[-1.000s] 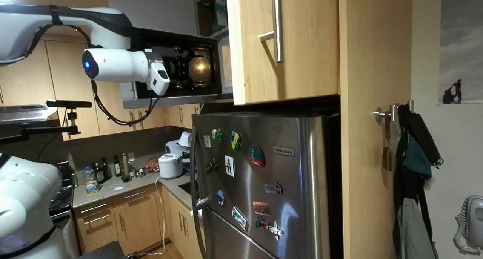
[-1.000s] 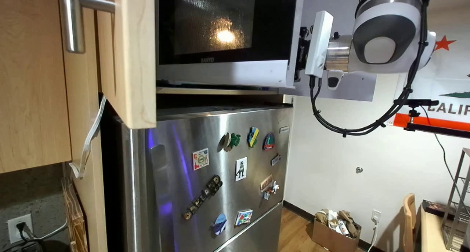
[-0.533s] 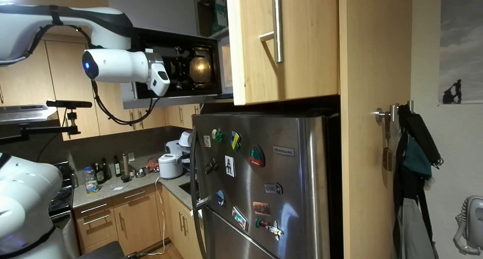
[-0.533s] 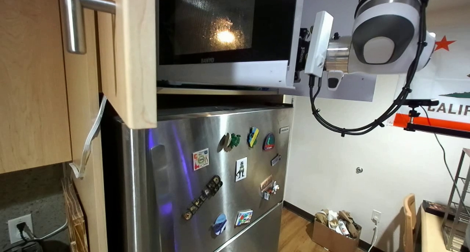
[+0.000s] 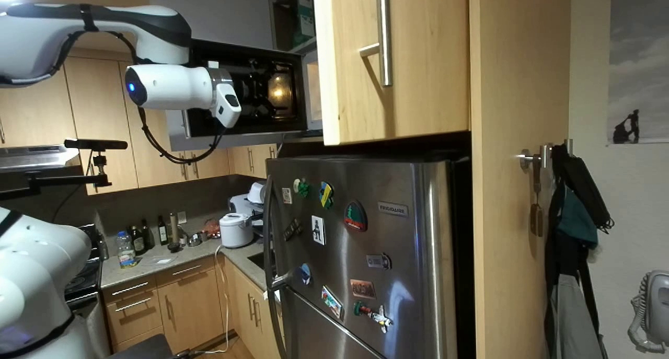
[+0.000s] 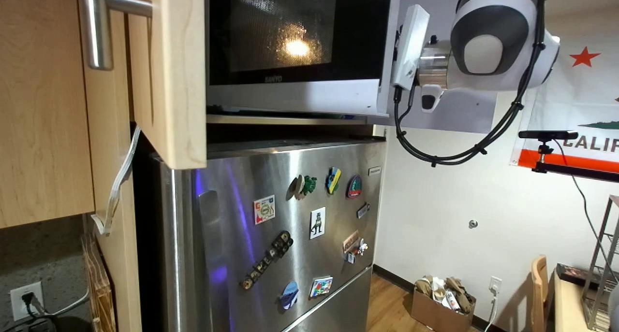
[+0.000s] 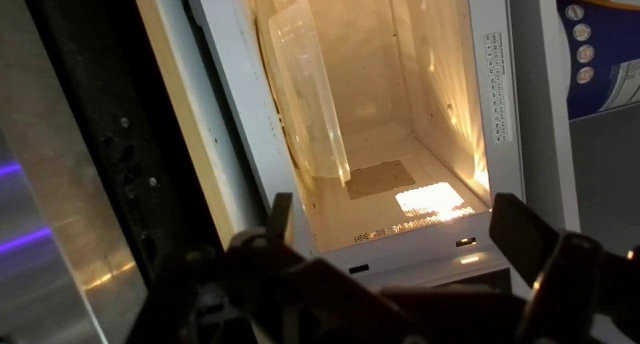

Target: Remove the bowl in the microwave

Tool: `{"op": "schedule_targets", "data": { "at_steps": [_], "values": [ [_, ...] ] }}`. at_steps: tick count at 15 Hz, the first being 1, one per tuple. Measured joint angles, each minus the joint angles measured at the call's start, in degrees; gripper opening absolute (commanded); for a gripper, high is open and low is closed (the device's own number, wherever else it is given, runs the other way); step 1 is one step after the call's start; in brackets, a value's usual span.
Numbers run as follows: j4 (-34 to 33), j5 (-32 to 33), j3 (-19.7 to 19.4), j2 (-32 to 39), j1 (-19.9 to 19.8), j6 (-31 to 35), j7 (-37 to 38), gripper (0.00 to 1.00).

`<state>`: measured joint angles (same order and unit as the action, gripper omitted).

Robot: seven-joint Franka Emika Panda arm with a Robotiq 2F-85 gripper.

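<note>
Appears in the wrist view as a pale, translucent bowl (image 7: 311, 96), placed inside the open, warmly lit, dark-doored microwave (image 7: 367, 73), on the nine o'clock side of the interior, with the rim turned toward three o'clock.

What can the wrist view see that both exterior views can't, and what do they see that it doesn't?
Only the wrist view shows the cloudy, see-through bowl inside the microwave, and the printed label on its frame.

Only the exterior views show magnets on the fridge and long metal cabinet handles.

All of them show part of the microwave, its bright glow and the steel fridge, though the wrist view catches just a slice.
</note>
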<state>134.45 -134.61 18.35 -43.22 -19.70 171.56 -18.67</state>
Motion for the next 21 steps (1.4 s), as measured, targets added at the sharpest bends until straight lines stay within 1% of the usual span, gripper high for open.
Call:
{"op": "schedule_targets", "data": {
  "at_steps": [3, 6, 7, 9, 12, 15, 18, 21],
  "values": [
    [-3.67, -3.0, 3.72, 2.81, -4.99, 0.22, -0.08, 1.0],
    [-6.66, -4.11, 7.74, 5.22, -9.42, 0.29, -0.11, 1.0],
    [-7.31, -4.03, 8.65, 5.8, -10.05, 0.29, -0.11, 1.0],
    [-7.78, -1.86, 9.17, 6.92, -9.08, 0.29, 0.29, 1.0],
    [-7.79, 4.84, 7.5, 8.61, -4.61, 0.29, 4.5, 1.0],
    [-8.1, 10.97, 3.25, 9.48, -1.37, 0.29, 10.19, 1.0],
    [-9.9, 13.75, -1.13, 10.2, -1.25, 0.44, 14.04, 1.0],
    [-12.92, 14.36, -3.2, 12.18, -1.8, 1.24, 15.36, 1.0]
  ]
}}
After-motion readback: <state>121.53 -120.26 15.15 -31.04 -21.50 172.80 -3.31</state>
